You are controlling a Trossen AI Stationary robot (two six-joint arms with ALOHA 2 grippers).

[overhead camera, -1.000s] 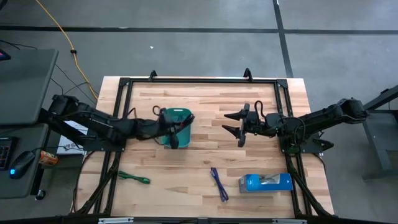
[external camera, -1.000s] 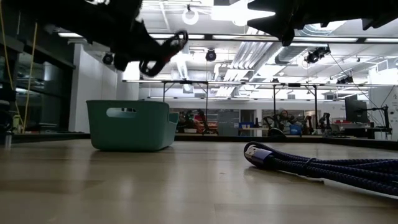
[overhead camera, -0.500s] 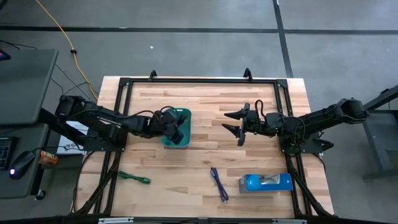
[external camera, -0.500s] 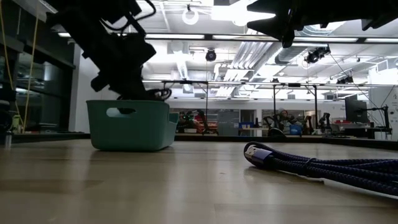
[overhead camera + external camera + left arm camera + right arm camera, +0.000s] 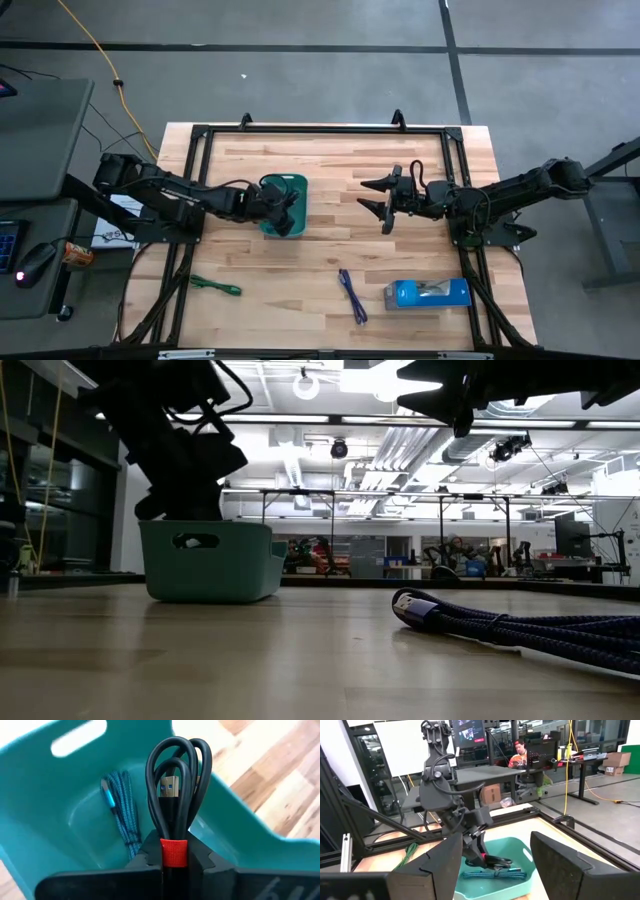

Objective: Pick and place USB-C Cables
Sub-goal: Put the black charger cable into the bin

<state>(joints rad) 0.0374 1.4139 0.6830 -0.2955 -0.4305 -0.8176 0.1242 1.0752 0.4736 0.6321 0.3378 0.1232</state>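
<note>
Left gripper (image 5: 175,865) clamps a looped black cable bundle with a red band (image 5: 174,820) inside the teal plastic bin (image 5: 299,186), low over a light blue braided cable (image 5: 122,810) already lying there, likely for a short drop. Right gripper (image 5: 386,200) hovers mid-table, fingers spread, holding nothing. Dark blue-purple cable (image 5: 352,296) and green cable (image 5: 215,287) lie on the wooden table (image 5: 330,160), not yet picked.

Hidden under the left gripper (image 5: 283,208) in the high view: most of the teal tray's (image 5: 297,182) inside. Cut off by the low view's right edge: the dark blue-purple cable (image 5: 520,626). Too small to tell in the high view: the plugs of the green cable (image 5: 216,287) near the bench's front left corner. Cut off at the left wrist view's bottom: the black cable's (image 5: 175,795) lower loops, below the red band (image 5: 174,853).
</note>
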